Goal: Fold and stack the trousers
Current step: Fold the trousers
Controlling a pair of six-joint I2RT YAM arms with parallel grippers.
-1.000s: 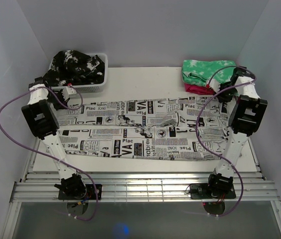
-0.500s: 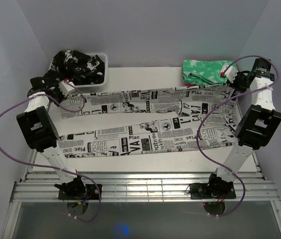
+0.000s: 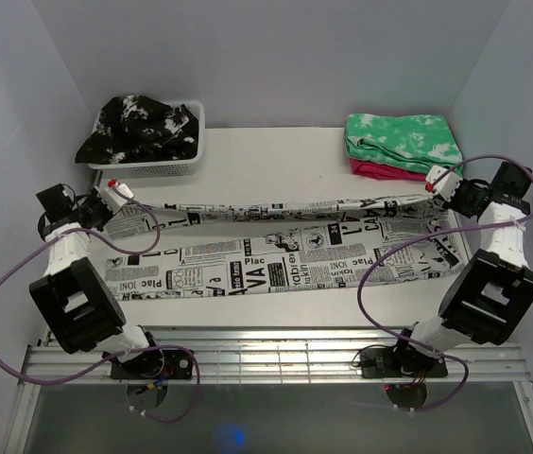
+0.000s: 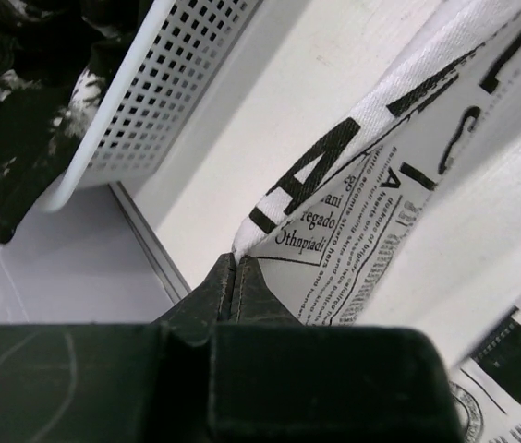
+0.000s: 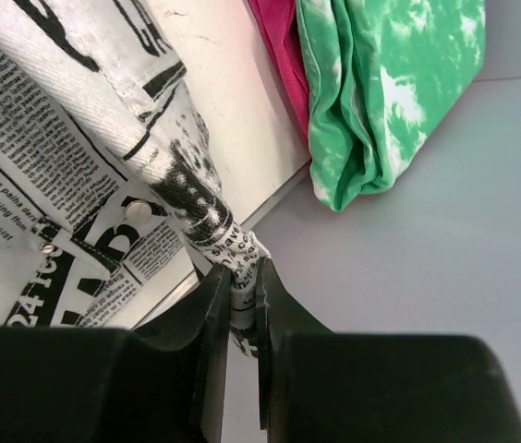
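Note:
The newspaper-print trousers (image 3: 276,248) stretch left to right across the table, their far edge lifted taut between both grippers and the rest lying flat toward the front. My left gripper (image 3: 106,197) is shut on the left end of the cloth (image 4: 334,221), pinched at a corner. My right gripper (image 3: 441,186) is shut on a bunched part of the right end (image 5: 187,198), near a metal button.
A white basket (image 3: 163,165) with a black-and-white garment (image 3: 139,123) stands at the back left. A folded green-and-white cloth (image 3: 399,137) on a pink one (image 3: 375,168) lies at the back right. Table edges run beside both grippers.
Both grippers have lifted the held far edge of the trousers higher. Both arms have swung outward and higher.

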